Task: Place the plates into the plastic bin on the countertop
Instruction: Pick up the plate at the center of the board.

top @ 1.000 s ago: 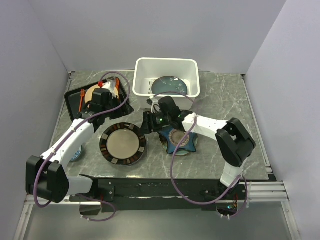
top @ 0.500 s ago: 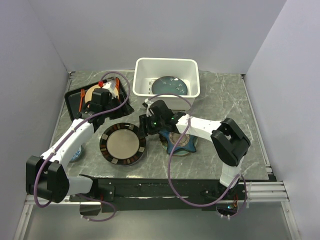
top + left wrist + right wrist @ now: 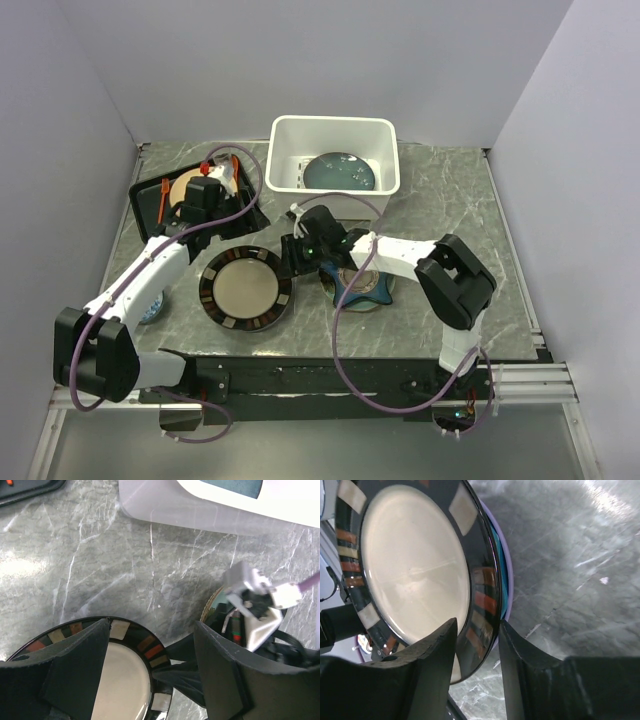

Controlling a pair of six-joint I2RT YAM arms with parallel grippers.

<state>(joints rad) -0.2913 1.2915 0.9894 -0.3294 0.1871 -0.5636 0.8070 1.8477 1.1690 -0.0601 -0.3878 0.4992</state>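
arms (image 3: 140,275): white links, black joints | cables (image 3: 340,330): purple, looping | fingers (image 3: 75,670) — black, blocky wedges

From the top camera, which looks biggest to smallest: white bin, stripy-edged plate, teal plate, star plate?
1. white bin
2. stripy-edged plate
3. teal plate and star plate look alike; the right arm covers part of the star, so no ranking.
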